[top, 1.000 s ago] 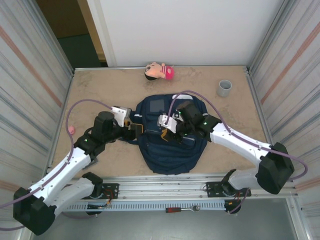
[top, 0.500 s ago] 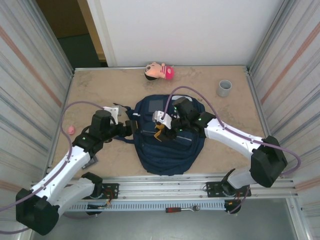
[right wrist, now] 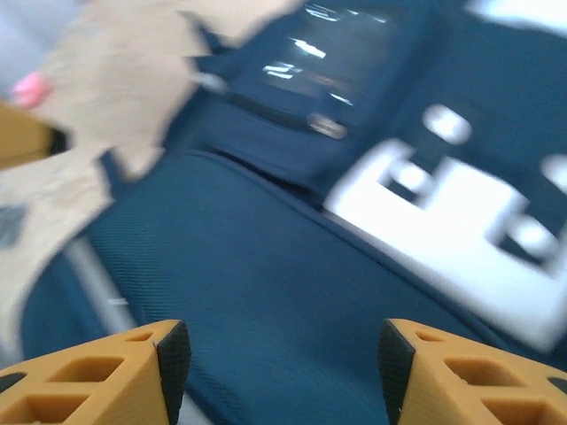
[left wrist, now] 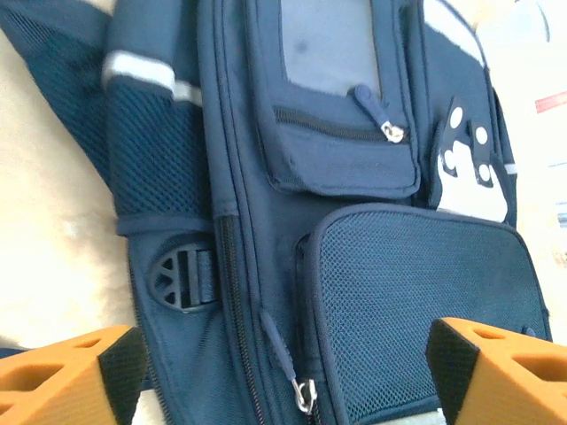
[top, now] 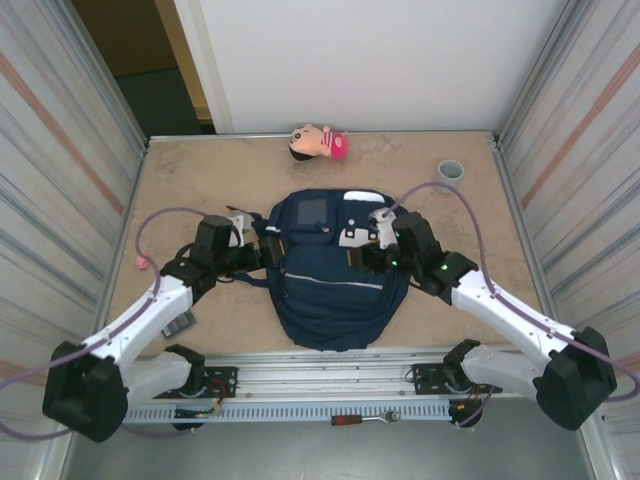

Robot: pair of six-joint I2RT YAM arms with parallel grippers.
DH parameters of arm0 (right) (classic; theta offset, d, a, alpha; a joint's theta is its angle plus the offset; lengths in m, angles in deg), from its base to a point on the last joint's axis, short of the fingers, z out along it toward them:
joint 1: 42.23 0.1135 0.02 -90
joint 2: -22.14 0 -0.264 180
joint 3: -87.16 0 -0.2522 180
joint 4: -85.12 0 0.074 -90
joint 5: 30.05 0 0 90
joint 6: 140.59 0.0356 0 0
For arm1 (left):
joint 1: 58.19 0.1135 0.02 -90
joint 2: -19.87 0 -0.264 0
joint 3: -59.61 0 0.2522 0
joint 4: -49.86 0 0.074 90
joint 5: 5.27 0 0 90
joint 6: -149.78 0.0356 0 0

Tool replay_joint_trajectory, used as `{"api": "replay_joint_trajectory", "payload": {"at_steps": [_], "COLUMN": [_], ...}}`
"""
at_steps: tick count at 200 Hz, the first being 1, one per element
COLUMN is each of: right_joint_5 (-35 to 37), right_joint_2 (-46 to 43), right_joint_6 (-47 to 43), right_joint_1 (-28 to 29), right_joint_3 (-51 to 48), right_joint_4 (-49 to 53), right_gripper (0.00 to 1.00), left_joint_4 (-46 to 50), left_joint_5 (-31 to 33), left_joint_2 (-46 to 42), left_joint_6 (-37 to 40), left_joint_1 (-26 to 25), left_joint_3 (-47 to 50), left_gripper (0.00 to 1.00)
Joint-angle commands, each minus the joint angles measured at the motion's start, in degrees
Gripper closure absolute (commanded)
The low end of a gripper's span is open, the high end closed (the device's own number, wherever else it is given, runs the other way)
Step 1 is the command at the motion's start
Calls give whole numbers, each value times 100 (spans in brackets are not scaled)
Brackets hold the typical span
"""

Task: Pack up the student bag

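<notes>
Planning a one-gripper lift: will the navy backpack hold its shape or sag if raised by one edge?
Probably sags: the student bag lies flat and slack, so likely near-empty and light. Its mesh pocket and woven fabric should grip rather than slip.

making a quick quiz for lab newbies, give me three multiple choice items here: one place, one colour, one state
1. Where is the small grey cylindrical cup? A) far right of the beige table B) its middle C) its near left corner
2. Colour of the cap on the soft doll head? A) green B) pink C) yellow
3. The left pincer by the large navy-blue fabric backpack is: A) shut on a strap B) shut, empty C) open, empty
1 A, it stands far right; 2 B, the cap shows pink; 3 C, orange fingers apart, nothing between.
</notes>
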Motion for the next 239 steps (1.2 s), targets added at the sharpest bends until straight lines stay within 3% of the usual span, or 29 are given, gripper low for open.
{"api": "replay_joint_trajectory", "payload": {"at_steps": [1, 28, 62, 101, 147, 218, 239], "right_joint_5": [842, 1254, 926, 345, 197, 101, -8], "right_joint_2": [-509, -795, -809, -209, 476, 459, 427], "right_joint_6": [1530, 2059, 2114, 1787, 1378, 761, 763], "right_joint_1": [-242, -383, -606, -997, -1181, -1343, -1339], "right_joint_3": [-483, -1159, -1502, -1323, -874, 120, 215], "right_joint_4": [405, 428, -39, -504, -740, 277, 443], "right_gripper": [41, 42, 41, 41, 39, 31, 29], "left_joint_4": [-443, -563, -692, -1011, -266, 1517, 2233], "left_joint_5": [-422, -346, -286, -241, 216, 709, 1218], "left_joint_2": [341, 884, 1465, 1811, 1590, 309, -98], "left_joint_6": [-429, -637, -686, -908, -1292, -2279, -2534], "left_joint_1": [-114, -294, -602, -729, -740, 218, 489], "left_joint_3": [117, 62, -133, -244, -494, -334, -357], "left_gripper": [17, 20, 22, 23, 20, 15, 14]}}
